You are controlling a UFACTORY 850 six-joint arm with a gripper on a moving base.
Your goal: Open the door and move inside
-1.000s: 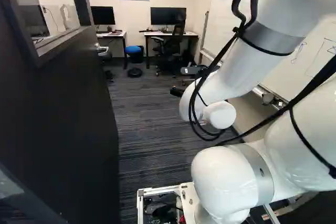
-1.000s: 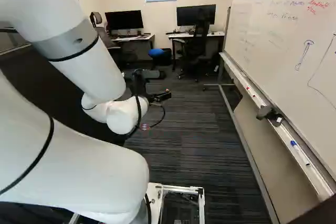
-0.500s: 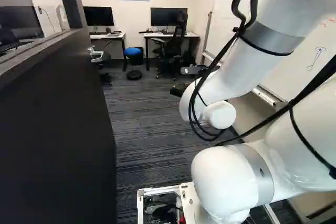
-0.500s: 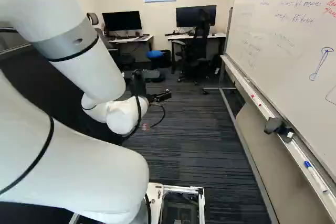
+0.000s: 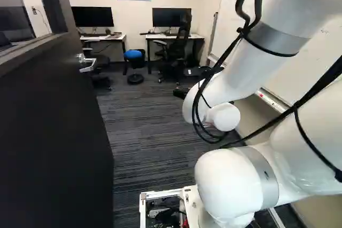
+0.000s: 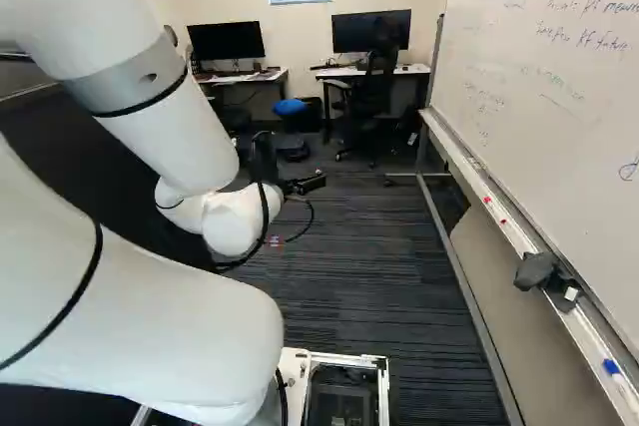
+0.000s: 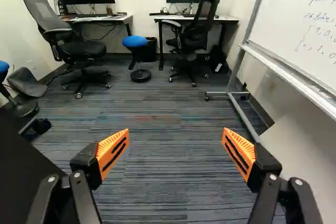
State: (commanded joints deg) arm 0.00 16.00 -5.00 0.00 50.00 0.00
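Fingers standing wide apart, the gripper (image 6: 314, 184) is hovering as the open door (image 5: 51, 132) is standing to its left, seemingly clear.

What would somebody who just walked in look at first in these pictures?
Probably the big white arm, which fills the right side of the left base view. Next might come the tall dark door at the left of that view, and the bright orange pads on the gripper's two wide-apart fingers.
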